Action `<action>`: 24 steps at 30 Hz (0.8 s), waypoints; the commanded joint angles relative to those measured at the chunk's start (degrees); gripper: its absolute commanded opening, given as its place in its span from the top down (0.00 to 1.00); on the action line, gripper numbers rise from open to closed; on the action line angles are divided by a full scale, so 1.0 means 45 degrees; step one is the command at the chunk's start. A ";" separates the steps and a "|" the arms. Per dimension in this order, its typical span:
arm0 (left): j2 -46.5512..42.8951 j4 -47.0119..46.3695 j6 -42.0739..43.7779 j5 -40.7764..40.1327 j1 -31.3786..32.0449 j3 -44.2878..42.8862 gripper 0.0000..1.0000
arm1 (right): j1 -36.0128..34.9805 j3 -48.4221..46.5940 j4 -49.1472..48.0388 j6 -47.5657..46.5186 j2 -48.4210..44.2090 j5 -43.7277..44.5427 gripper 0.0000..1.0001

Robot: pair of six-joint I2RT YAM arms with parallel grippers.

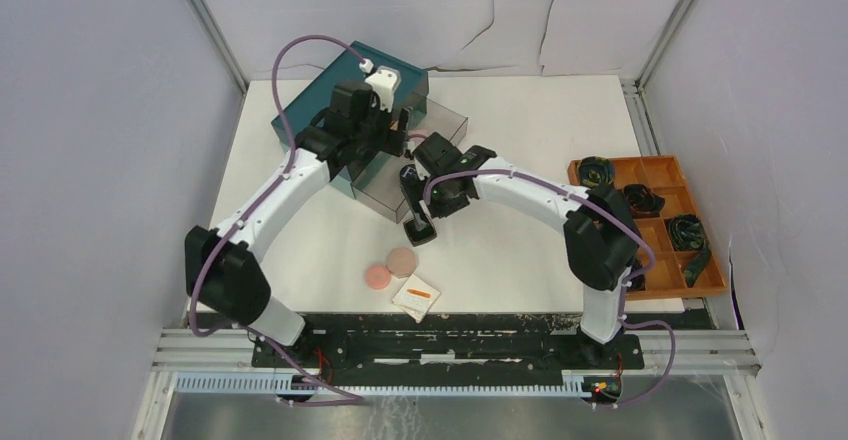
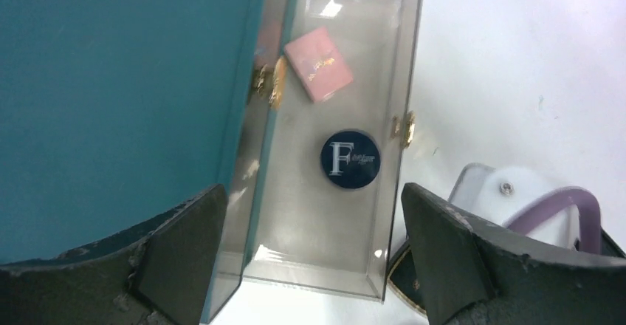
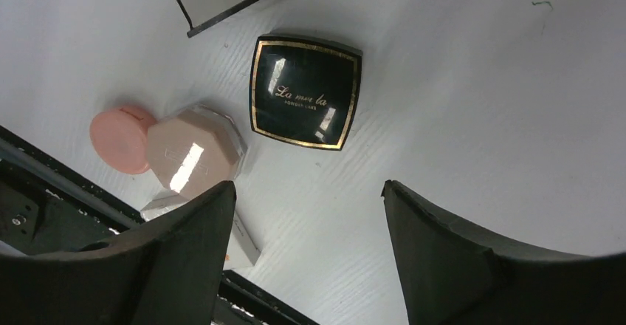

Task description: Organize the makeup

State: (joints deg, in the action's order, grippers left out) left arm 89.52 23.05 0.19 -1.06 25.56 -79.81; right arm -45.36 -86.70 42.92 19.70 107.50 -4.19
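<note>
My left gripper (image 2: 314, 255) hangs open over a clear pulled-out drawer (image 2: 384, 214) of the teal box (image 2: 111, 96). A dark-blue round "F" tin (image 2: 350, 159) and a pink square (image 2: 318, 64) lie inside the drawer. My right gripper (image 3: 308, 192) is open above the table, empty, just short of the black square compact (image 3: 306, 92). A pink round disc (image 3: 118, 139), a beige disc (image 3: 193, 154) and a white pad (image 3: 243, 245) lie to its left. In the top view the pink disc (image 1: 377, 277), beige disc (image 1: 401, 261) and pad (image 1: 416, 298) with a thin orange-red stick lie near the front.
An orange compartment tray (image 1: 655, 172) with dark rolled bundles (image 1: 596, 171) stands at the right edge. The teal box (image 1: 340, 85) sits at the back left, one clear drawer (image 1: 385, 188) pulled out toward the middle. Both arms meet near this drawer.
</note>
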 commanded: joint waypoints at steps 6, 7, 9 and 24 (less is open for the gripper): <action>-0.2461 0.0515 -0.0706 -0.0130 -0.0019 0.1429 0.05 | -0.0580 -0.0503 -0.1820 0.0214 0.1725 0.0435 0.20; -0.2591 0.0580 -0.0671 -0.0135 -0.0034 0.1518 0.05 | -0.0588 -0.0456 -0.1924 0.0238 0.1844 0.0424 0.20; -0.2805 0.0654 -0.0666 -0.0126 -0.0027 0.1704 0.05 | -0.0620 -0.0428 -0.2068 0.0297 0.2077 0.0418 0.20; -0.3237 0.0598 -0.0822 0.0416 -0.0021 0.2538 0.07 | -0.1081 0.0252 -0.2799 0.1207 0.2738 0.1579 0.15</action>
State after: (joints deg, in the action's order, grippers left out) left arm 77.10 26.98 -1.58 -0.95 25.32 -68.47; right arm -49.82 -86.91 32.51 22.90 118.15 -1.08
